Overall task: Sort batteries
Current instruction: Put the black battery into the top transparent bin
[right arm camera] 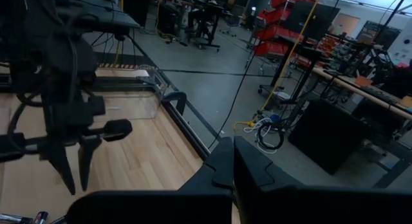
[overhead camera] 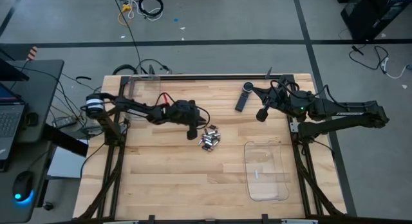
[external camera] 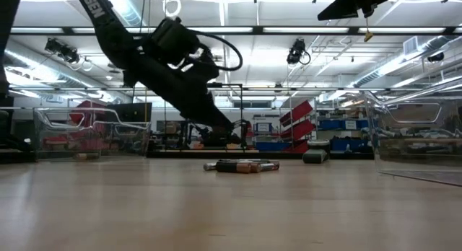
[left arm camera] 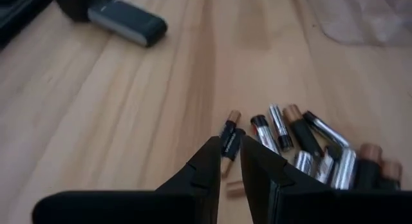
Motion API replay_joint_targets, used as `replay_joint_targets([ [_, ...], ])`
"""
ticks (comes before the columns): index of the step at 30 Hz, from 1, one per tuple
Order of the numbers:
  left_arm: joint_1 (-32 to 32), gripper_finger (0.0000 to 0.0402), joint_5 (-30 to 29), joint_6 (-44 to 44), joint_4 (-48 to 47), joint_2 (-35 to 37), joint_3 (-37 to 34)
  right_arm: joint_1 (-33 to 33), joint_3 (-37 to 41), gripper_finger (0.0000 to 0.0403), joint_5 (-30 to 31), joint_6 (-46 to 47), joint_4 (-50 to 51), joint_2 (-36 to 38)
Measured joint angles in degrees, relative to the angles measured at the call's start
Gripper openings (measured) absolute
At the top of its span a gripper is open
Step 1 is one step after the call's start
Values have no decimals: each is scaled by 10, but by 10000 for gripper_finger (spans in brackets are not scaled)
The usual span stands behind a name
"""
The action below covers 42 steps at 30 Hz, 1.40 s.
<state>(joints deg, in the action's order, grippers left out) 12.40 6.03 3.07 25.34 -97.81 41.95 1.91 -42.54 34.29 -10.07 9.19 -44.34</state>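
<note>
The batteries [overhead camera: 209, 139] lie in a loose pile on the wooden table's middle, silvery and black cylinders with copper ends [left arm camera: 309, 147], seen low on the board [external camera: 242, 166]. My left gripper [overhead camera: 191, 132] hangs just left of the pile, fingers pointing down and a narrow gap open [left arm camera: 233, 161]. One black-and-copper battery [left arm camera: 230, 141] at the pile's edge shows through that gap, lying on the table. From the right wrist view the left gripper [right arm camera: 74, 179] holds nothing. My right gripper [overhead camera: 262, 114] is raised near the far right, shut [right arm camera: 233, 161].
A long black remote-like device [overhead camera: 243, 97] lies far of the pile, near the right gripper. A clear plastic tray [overhead camera: 266, 185] sits at the near right, another clear container [overhead camera: 138, 87] at the far left corner. Bare wood stretches across the near left.
</note>
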Motion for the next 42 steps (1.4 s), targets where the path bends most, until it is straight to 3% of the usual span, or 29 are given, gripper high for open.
replay_joint_targets([
  [7,-11,60,-9,-63,11,-41,0,0,0,0,0,0,0,0],
  [14,-23,64,-8,44,6,-48,0,0,0,0,0,0,10,0],
  [23,-19,96,-6,117,0,-57,0,0,0,0,0,9,15,0],
  [30,-16,122,-4,144,11,-58,0,0,0,0,0,9,16,0],
  [42,0,124,28,127,-7,-58,0,0,0,0,0,9,17,0],
])
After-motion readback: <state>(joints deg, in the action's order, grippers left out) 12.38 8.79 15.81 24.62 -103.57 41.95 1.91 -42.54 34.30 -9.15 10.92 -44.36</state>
